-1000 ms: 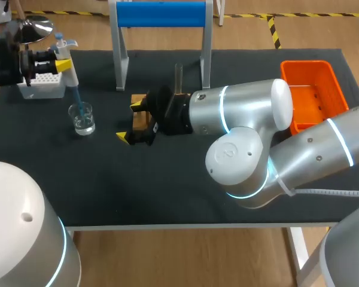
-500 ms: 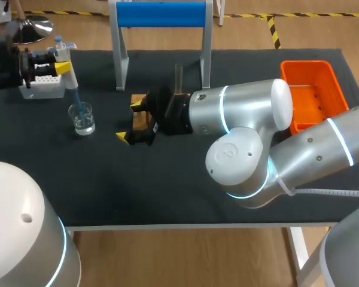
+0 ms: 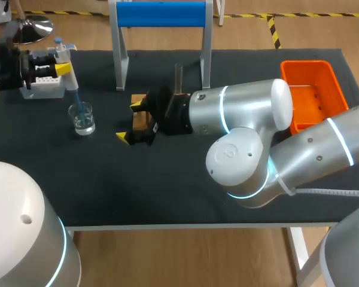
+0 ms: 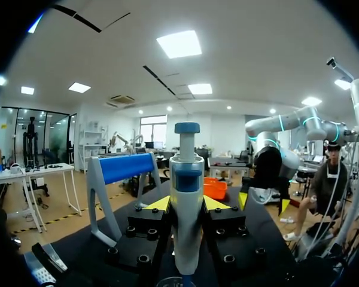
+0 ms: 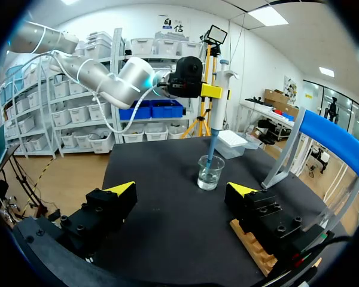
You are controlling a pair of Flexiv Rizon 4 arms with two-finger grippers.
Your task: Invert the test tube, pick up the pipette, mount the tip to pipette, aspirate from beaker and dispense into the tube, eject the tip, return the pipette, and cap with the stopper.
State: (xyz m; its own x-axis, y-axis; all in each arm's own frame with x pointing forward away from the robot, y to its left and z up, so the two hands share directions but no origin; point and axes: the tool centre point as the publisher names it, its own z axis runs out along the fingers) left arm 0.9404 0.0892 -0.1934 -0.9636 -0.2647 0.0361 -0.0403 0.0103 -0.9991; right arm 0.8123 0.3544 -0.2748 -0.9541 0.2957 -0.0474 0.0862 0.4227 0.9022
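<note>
L gripper (image 4: 186, 204) pinching pipette (image 3: 66, 60) mid-body, tip in glass beaker (image 3: 82, 119), table (image 3: 167, 191) back-left corner. Likely light, stiff; tip and beaker fragile. R gripper (image 3: 130, 121) spread, empty.

Pipette tip in beaker; test tube standing.
The white pipette with a blue plunger button (image 3: 72, 78) stands near upright at the table's 10 o'clock, clamped from both sides by the left gripper (image 3: 61, 66). Its translucent blue tip (image 3: 78, 103) slants down toward 5 o'clock into the small clear glass beaker (image 3: 82, 118). The beaker holds clear liquid and stands upright at 9 o'clock. The clear glass test tube (image 3: 179, 76) stands upright near the centre, toward 12 o'clock, with its foot hidden.
</note>
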